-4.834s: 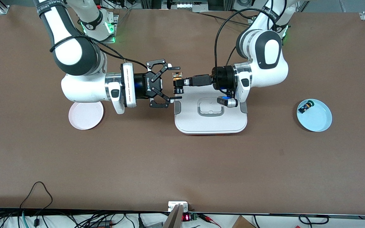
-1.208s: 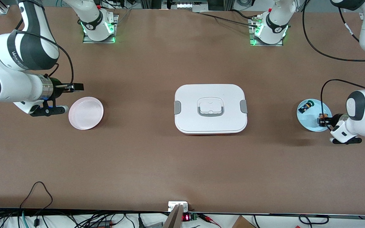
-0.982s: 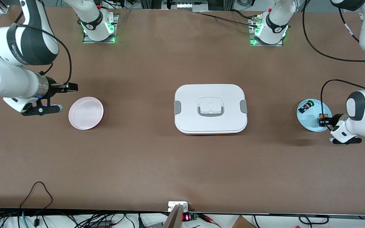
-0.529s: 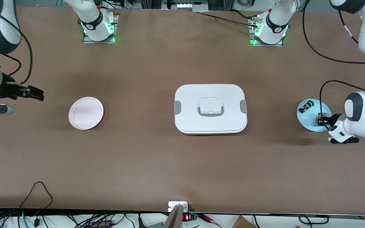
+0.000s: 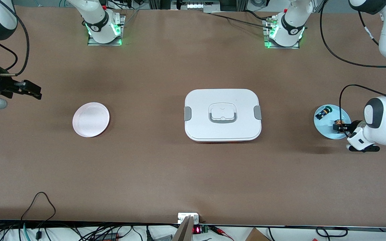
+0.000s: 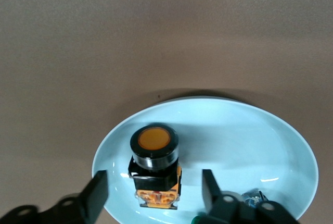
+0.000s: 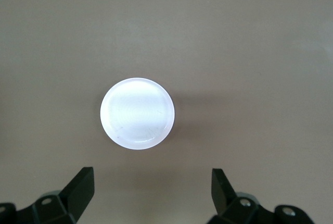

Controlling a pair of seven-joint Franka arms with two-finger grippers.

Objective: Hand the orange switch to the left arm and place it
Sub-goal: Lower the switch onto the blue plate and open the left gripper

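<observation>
The orange switch stands on the light blue plate at the left arm's end of the table, its orange button facing up. My left gripper is low over that plate and open, with a gap between each finger and the switch. The white box sits shut at the middle of the table. My right gripper hangs open and empty above the bare table, beside the pink plate.
A small blue-and-black component with a green tip lies on the same blue plate, farther from the front camera than the switch. Cables run along the table's front edge.
My left gripper's fingers have spread and let go of the orange switch, which now rests on the blue plate. The right arm has drawn away from the white box toward its end of the table.
</observation>
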